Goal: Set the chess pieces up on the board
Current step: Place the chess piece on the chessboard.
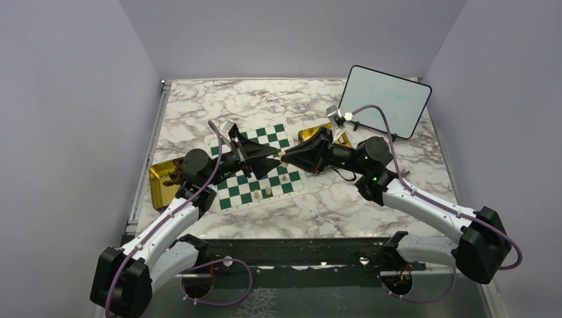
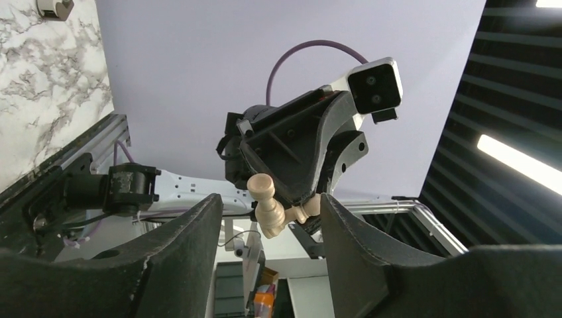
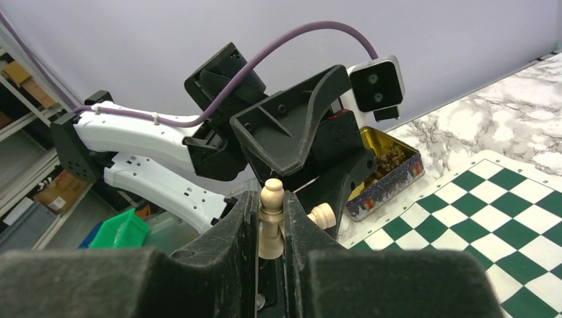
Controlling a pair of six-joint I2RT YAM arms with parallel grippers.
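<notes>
the two arms meet tip to tip above the right part of the board (image 1: 275, 132), and the next move turns on that small gap; the right gripper (image 3: 270, 222) is clamped on a cream piece (image 3: 272, 195), gripped low on its body so that the rounded head sticks out past the fingertips toward the other arm; the left gripper (image 2: 270, 207) faces it with its jaws apart and nothing in them, one finger on each side of the piece without touching it; the piece's long axis runs roughly along the right fingers, tilted a little as the left wrist sees it, so i judge this a handover in which the left jaws must close across the exposed head and neck; the left arm is the nearer free tool; the top view shows only two dark grippers nose to nose over the squares, with the piece a pale speck between them, and three more pieces (image 1: 268, 190) standing near the board's near edge; the right wrist view alone shows how tightly the piece is pinched; the left wrist view alone shows the clearance around it; both wrist views show a second small cream knob (image 3: 323, 215) just beside the piece (whether it is held, or by which arm, i cannot tell).
</notes>
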